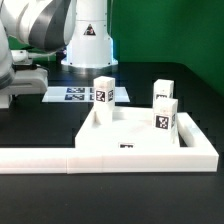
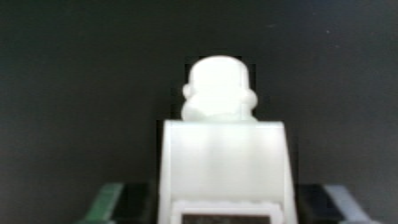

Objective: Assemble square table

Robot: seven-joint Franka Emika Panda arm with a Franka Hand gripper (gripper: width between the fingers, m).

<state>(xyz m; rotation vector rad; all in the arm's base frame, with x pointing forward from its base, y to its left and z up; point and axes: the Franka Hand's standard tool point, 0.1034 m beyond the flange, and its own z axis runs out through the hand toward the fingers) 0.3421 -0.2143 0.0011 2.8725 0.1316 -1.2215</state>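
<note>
The white square tabletop lies rim up in the exterior view's middle and right. Three white legs with tags stand on it: one at the far left corner, one at the far right, and one in front of that. In the wrist view a fourth white leg with a rounded tip lies lengthwise between my fingers, over the black table. My gripper is open. A dark gap shows between the leg and each finger. In the exterior view my hand is mostly cut off by the left edge.
A long white L-shaped rail runs along the front of the tabletop and up its right side. The marker board lies behind the tabletop near the robot base. The arm hangs over the exterior view's left.
</note>
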